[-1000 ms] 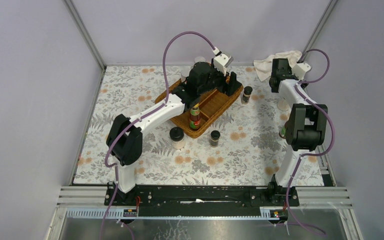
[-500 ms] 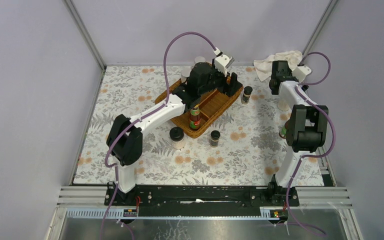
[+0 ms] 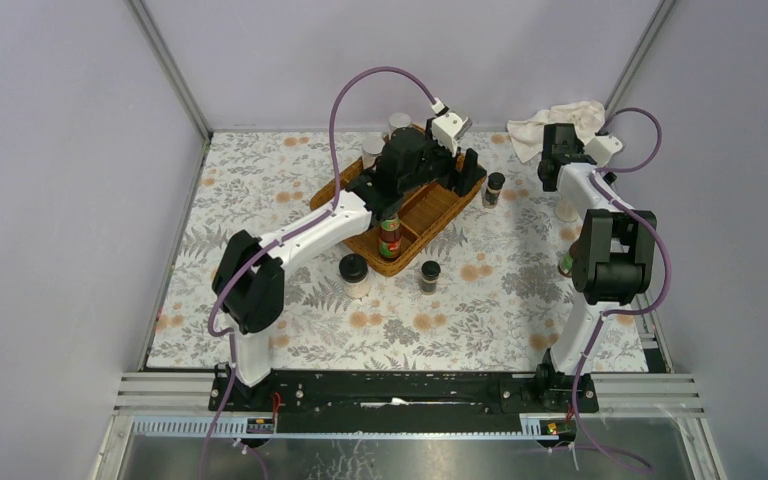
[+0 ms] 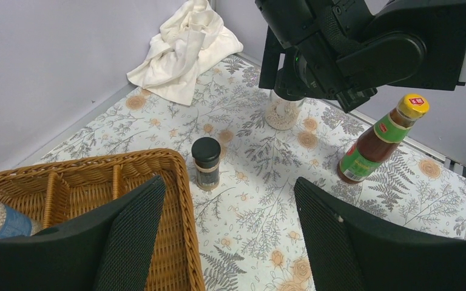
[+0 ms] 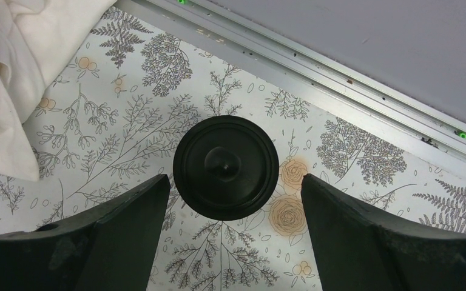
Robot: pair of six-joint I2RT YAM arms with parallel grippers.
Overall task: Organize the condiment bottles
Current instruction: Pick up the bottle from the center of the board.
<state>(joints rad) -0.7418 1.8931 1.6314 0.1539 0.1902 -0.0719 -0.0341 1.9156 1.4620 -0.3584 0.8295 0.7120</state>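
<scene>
Top external view: wicker tray (image 3: 432,212) holds a red-labelled sauce bottle (image 3: 390,236); left tool (image 4: 226,188), right tool (image 5: 235,180) both spread.

Nothing readable here, tbh. The sauce bottle (image 4: 373,142) at 3 o'clock in the left wrist view has a red logo on its cap (image 4: 414,105), but it's too small to read.

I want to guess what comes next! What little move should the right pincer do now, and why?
Probably drop straight down, then squeeze. The right pincer is open, and the black-lidded jar stands on the table right between its fingers, lined up but not yet gripped.
</scene>
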